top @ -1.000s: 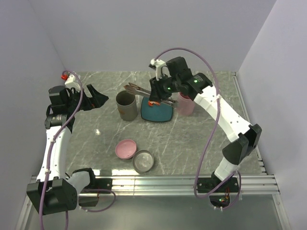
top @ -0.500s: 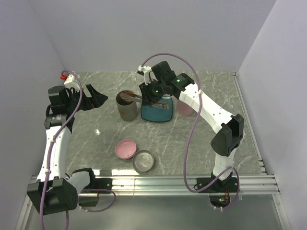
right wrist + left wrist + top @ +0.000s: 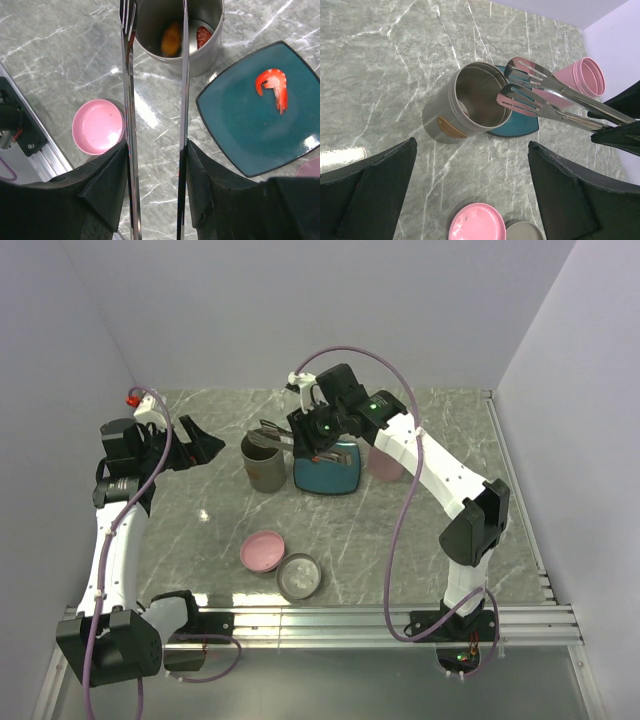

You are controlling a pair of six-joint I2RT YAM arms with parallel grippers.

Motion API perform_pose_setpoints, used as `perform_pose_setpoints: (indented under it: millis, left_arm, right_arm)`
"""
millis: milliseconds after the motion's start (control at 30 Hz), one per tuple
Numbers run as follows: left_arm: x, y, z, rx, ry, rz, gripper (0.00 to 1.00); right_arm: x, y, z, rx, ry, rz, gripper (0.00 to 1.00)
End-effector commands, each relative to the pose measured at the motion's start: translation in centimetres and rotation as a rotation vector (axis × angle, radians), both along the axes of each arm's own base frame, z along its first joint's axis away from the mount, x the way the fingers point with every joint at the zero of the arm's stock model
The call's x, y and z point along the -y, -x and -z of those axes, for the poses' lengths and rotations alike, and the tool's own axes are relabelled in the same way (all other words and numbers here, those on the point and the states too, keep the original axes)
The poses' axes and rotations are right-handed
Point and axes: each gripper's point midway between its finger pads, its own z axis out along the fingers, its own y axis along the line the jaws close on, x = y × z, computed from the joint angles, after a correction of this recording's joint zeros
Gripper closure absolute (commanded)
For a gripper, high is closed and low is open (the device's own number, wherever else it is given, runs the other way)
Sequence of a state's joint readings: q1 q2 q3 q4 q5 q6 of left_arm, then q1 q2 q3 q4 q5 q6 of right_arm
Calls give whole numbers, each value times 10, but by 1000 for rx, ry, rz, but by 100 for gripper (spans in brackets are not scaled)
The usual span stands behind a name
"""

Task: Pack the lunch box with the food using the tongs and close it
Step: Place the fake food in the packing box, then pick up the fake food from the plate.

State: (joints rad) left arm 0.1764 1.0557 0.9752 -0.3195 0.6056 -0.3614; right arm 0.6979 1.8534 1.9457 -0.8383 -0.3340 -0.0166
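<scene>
The lunch box, a grey metal tin [image 3: 264,462] [image 3: 470,102] [image 3: 207,50], stands upright and uncovered left of the teal plate [image 3: 327,472] [image 3: 250,130]. An orange piece [image 3: 171,40] and a red piece [image 3: 203,35] of food lie inside it. One red shrimp [image 3: 273,85] lies on the plate. My right gripper [image 3: 305,445] [image 3: 156,150] is half open, holding the silver tongs [image 3: 128,100] [image 3: 545,95]. Their arms are spread, with nothing between the tips, which hang over the tin's mouth. My left gripper [image 3: 205,445] [image 3: 472,145] is open, holds nothing, and hovers left of the tin.
A pink tin [image 3: 388,462] [image 3: 582,80] stands right of the plate. A pink lid [image 3: 263,550] [image 3: 97,126] and a grey lid [image 3: 299,576] [image 3: 522,231] lie side by side toward the near edge. Walls close the table's back and sides.
My right arm has carried the tongs left from above the plate to above the grey tin, and the tongs' arms have spread apart. The left arm has stayed still.
</scene>
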Motion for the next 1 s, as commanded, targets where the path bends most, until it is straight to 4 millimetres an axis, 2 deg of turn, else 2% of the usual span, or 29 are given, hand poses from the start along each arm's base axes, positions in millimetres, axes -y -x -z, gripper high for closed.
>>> perform_pose_setpoints:
  millis: [0,67,100,133,200,233,300,367,467,700,833,967]
  left_arm:
    - [2,0,-18,52,3,16,1]
    - [0,0,-20,54,-2,9,1]
    - [0,0,-22,57,-5,10,1]
    - [1,1,-23,58,-8,13,1]
    - [2,2,-24,62,-20,29,0]
    - [3,3,-23,63,-24,40,1]
    - [7,5,-23,67,-32,83,1]
    - [10,6,-24,68,-23,102,1]
    - [11,4,-25,67,-11,103,1]
    - [9,4,-27,69,-20,91,1]
    - [9,4,-25,68,-18,86,1]
    - [9,3,-21,60,-10,88,1]
  right_arm:
    - [3,1,-42,87,-71,-1,46]
    - [13,0,-47,92,-73,15,46]
    - [21,-1,-42,78,-66,27,46]
    - [37,-7,-50,85,-90,50,46]
    - [60,-12,-39,58,-80,83,46]
    - [80,-18,-42,72,-74,110,46]
    - [98,-17,-29,67,-31,111,46]
    - [115,-18,-27,88,-8,134,46]
    - [128,-13,-5,74,44,130,46]
    - [155,-23,45,32,151,153,46]
    - [163,-31,65,12,196,164,46]
    - [162,-42,77,2,208,170,47]
